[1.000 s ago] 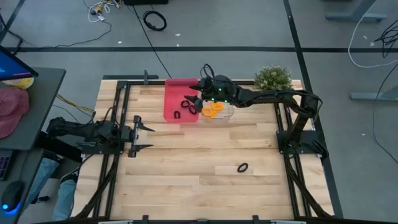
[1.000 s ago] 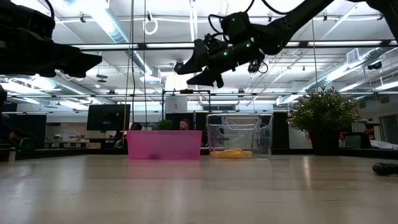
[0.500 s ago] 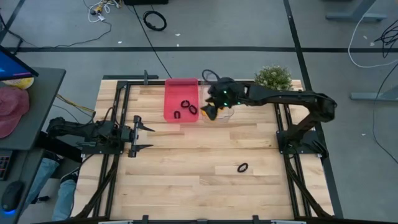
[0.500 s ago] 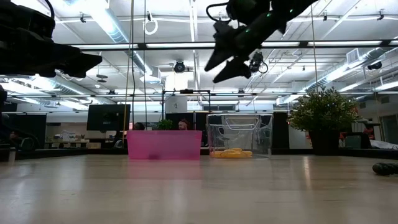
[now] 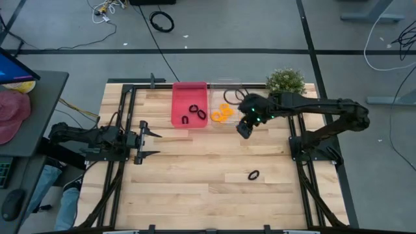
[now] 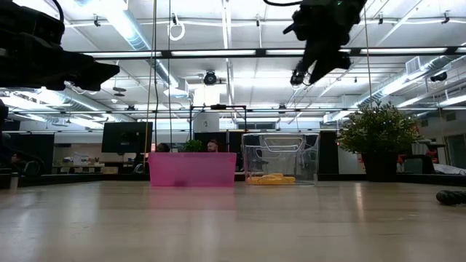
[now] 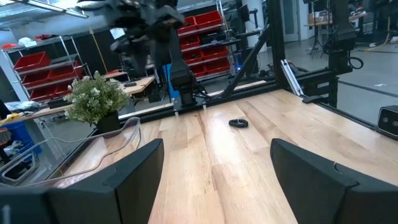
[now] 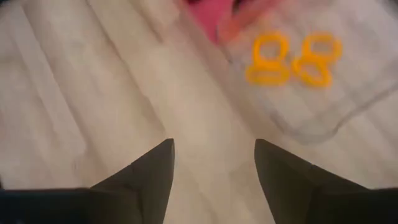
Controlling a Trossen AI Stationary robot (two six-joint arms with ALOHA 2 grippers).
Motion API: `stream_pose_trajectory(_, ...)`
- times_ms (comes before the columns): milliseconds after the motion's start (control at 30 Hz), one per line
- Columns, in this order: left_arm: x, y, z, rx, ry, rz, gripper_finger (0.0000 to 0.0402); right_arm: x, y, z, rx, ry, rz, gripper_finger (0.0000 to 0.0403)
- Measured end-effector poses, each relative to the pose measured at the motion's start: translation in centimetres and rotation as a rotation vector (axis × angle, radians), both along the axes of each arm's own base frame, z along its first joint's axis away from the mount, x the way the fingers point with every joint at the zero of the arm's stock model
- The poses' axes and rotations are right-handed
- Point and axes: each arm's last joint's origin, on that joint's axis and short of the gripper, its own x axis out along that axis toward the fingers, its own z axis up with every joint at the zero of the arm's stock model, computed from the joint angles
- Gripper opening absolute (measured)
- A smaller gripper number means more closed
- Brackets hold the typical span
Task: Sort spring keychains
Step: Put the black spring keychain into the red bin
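Black spring keychains (image 5: 192,113) lie in the pink bin (image 5: 189,97) at the table's far side. Orange spring keychains (image 5: 222,114) lie in the clear bin (image 5: 229,84) beside it; they also show in the right wrist view (image 8: 292,59). One black spring keychain (image 5: 253,175) lies alone on the wood toward the near right, also in the left wrist view (image 7: 238,123). My right gripper (image 5: 243,130) is open and empty, high above the table just near of the clear bin. My left gripper (image 5: 151,143) is open and empty at the table's left.
A small potted plant (image 5: 285,81) stands at the far right corner. Black frame rails (image 5: 305,156) run along the table's edges. Bare wood lies between the bins and the lone black keychain.
My right gripper has swung from above the pink bin's right edge toward the table's right, across the clear bin, then toward the near edge, staying high, open and empty. My left arm has kept still.
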Motion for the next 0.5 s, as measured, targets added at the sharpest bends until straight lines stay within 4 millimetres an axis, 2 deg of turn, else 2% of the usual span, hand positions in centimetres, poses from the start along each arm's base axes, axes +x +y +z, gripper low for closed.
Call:
stream_pose_trajectory(200,0.0,0.0,0.0,0.0,0.0,0.0,0.0298,-0.7,2.8,-0.5,0.062,0.102,0.013,0.0221)
stream_pose_trajectory(500,0.0,0.0,0.0,0.0,-0.001,0.0,0.0298,-1.0,7.1,-0.5,0.095,0.107,0.046,0.0221)
